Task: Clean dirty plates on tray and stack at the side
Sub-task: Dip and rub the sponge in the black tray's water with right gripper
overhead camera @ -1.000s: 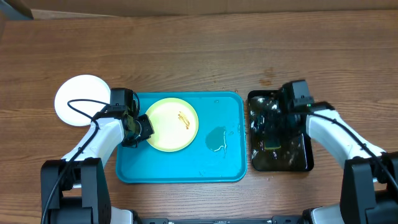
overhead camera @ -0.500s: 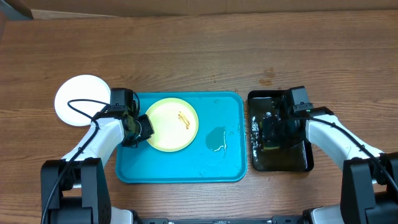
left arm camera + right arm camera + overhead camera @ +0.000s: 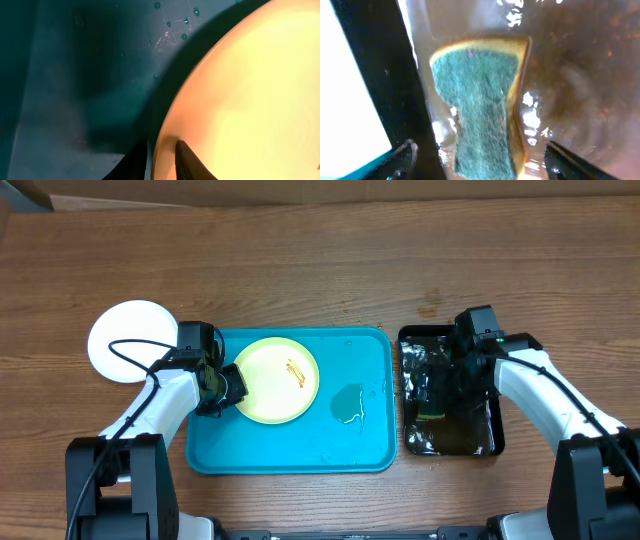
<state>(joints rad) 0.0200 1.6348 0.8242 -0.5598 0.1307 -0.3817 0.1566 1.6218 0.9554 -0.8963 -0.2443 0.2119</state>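
- The pale yellow plate (image 3: 275, 380) sits in the left half of the turquoise tray (image 3: 300, 445), up toward its far edge, and it's got an orange-brown smear (image 3: 297, 370) right of its middle.
- The left gripper (image 3: 160, 150) is at that plate's left edge with the jaws nearly closed, one finger on top of the rim and one outside it, so it's straddling the rim.
- A white plate (image 3: 130, 340) lies on the table (image 3: 300, 260), just off the tray's far-left corner.
- The right gripper (image 3: 479, 147) hangs over the black tray (image 3: 480, 435) with its jaws spread wide. A green-topped sponge (image 3: 475, 90) lies in the water between them, and neither finger touches it.
- There's also a little puddle (image 3: 348, 402) right of the tray's centre.
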